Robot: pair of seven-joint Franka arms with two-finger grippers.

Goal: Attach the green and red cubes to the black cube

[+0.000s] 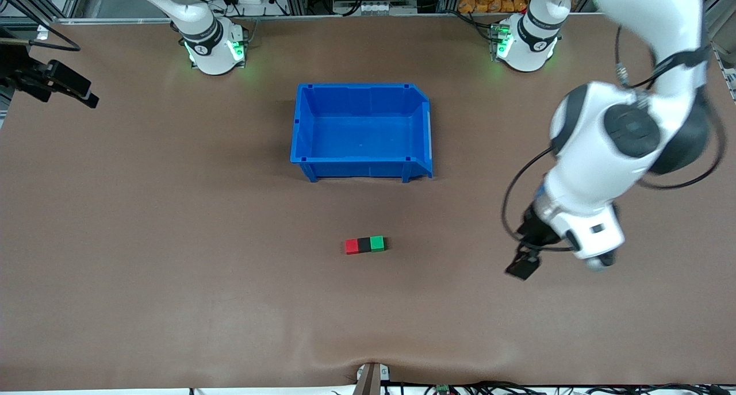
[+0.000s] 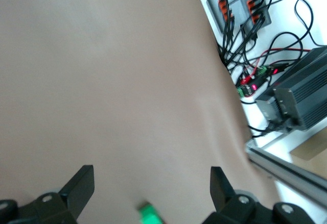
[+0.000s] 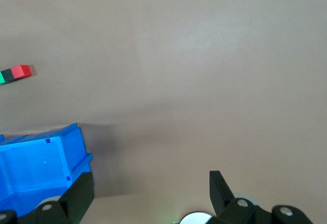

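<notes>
Three cubes are sitting in one row on the desk (image 1: 172, 303), nearer the front camera than the bin (image 1: 362, 131): the red cube (image 1: 351, 246), the black cube (image 1: 364, 245) and the green cube (image 1: 377, 243), each touching the next, black in the middle. You are looking at what I judge to be a finished join, so the step in hand is clearing away cleanly. The left end effector (image 1: 526, 257) is hanging over bare desk toward the left arm's end, well apart from the row, with its fingers (image 2: 82, 185) spread wide and holding nothing. Lift it straight up and back, keeping it away from the green end so nothing is nudging the row apart. The right end effector (image 3: 148, 193) is waiting up near its base above the desk's edge, fingers likewise apart and empty; leave it there. No brand, label or readable writing is showing on the cubes, the bin or the arms.
</notes>
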